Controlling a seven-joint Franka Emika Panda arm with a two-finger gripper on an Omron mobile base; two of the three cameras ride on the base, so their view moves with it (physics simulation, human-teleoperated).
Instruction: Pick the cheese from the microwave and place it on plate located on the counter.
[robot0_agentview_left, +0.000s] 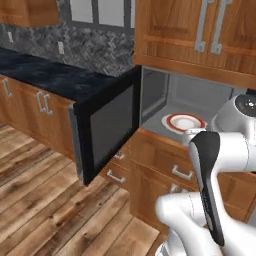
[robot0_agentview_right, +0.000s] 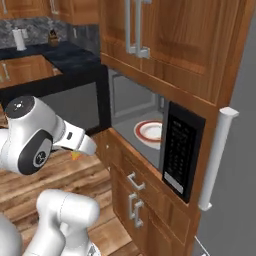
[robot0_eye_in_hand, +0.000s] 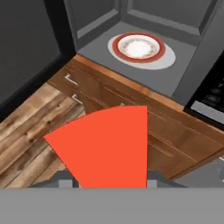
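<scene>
The microwave (robot0_agentview_left: 165, 107) stands open, its wide black door (robot0_agentview_left: 107, 127) swung out to the left over the wooden floor (robot0_agentview_left: 45, 200). On the grey floor of its cavity sits a white plate with a red rim (robot0_eye_in_hand: 139, 47), near the middle; in the left base view the arm's white body cuts off that plate's lower edge. The black keypad panel (robot0_agentview_right: 181, 150) shows at the cavity's right side, its keys too small to read.

The cheese (robot0_eye_in_hand: 107, 146) is outside the microwave, in front of it and above the drawer fronts (robot0_eye_in_hand: 131, 118). In the hand view it appears as a large orange wedge rising from the bottom edge, and the finger tips show on either side of it, so the gripper (robot0_eye_in_hand: 107, 181) seems closed on it, though the pads themselves are hidden. In the right base view only a small orange corner of the wedge (robot0_agentview_right: 75, 155) peeks out beneath the white hand, and the fingers cannot be made out there.

The counter (robot0_agentview_left: 50, 75) runs off to the left behind the open door, dark with faint veins. At its far end in the right base view stand a white roll (robot0_agentview_right: 19, 39) and a small brown object (robot0_agentview_right: 52, 36), too blurred to identify.
</scene>
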